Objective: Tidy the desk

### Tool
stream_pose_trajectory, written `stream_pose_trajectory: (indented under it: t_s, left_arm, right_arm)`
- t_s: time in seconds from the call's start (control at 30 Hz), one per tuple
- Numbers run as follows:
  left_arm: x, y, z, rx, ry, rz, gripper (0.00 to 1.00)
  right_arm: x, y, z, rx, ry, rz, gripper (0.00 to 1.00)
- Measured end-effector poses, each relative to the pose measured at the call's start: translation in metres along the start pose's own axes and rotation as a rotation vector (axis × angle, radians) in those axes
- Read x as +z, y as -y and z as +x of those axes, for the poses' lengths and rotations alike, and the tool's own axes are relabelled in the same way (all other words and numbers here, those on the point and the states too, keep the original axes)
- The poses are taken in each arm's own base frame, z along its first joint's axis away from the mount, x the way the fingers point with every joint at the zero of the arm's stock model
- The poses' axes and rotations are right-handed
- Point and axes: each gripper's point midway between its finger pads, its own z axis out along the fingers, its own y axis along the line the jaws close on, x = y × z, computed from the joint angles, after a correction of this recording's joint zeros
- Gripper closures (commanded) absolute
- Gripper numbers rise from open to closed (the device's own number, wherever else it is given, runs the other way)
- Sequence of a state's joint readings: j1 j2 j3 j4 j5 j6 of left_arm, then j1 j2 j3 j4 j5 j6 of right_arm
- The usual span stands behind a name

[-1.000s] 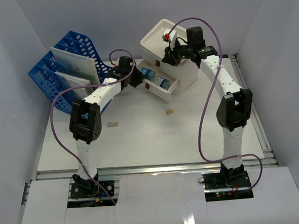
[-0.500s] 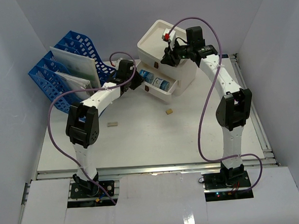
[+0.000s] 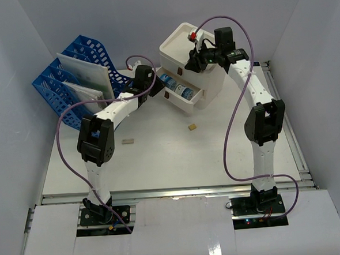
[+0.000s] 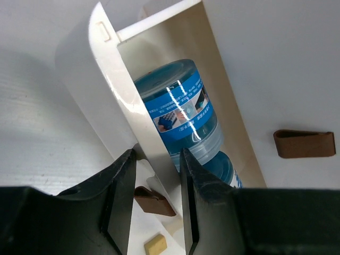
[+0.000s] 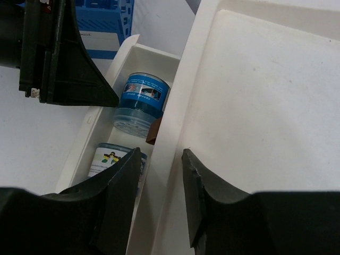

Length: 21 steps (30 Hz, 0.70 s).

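The white desk carries a white two-drawer box at the back. One drawer is pulled out and holds two blue tubs. My left gripper is at the drawer's left end. In the left wrist view it is shut across the drawer's front wall, with a blue tub just behind. My right gripper is on the box's top. In the right wrist view it is partly open across the box's top rim, above the tubs.
Blue file racks with white papers stand at the back left. A small yellow eraser and a small grey piece lie on the desk in front of the box. Brown drawer handles show on the box face.
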State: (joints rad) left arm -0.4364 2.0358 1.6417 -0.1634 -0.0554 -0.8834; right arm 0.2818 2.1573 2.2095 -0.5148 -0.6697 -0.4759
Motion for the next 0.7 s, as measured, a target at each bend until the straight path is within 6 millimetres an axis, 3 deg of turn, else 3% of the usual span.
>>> stream_pose_trajectory:
  t_s: [0.13, 0.23, 0.3, 0.53, 0.7]
  left_arm:
    - [0.005, 0.002, -0.004, 0.015, 0.020, 0.015, 0.94]
    - [0.012, 0.005, -0.007, 0.029, 0.027, 0.024, 0.94]
    - [0.019, 0.007, -0.010, 0.035, 0.039, 0.038, 0.94]
    - [0.045, 0.020, -0.021, 0.045, 0.073, 0.091, 0.94]
    - [0.057, 0.028, -0.027, 0.042, 0.099, 0.133, 0.94]
  right_arm:
    - [0.003, 0.004, 0.000, -0.021, 0.008, 0.011, 0.30]
    - [0.005, 0.008, 0.000, -0.037, 0.001, 0.031, 0.28]
    - [0.005, 0.012, 0.002, -0.049, -0.006, 0.053, 0.32]
    - [0.007, 0.027, 0.004, -0.081, -0.009, 0.106, 0.68]
    - [0.007, 0.032, 0.004, -0.068, -0.010, 0.125, 0.73]
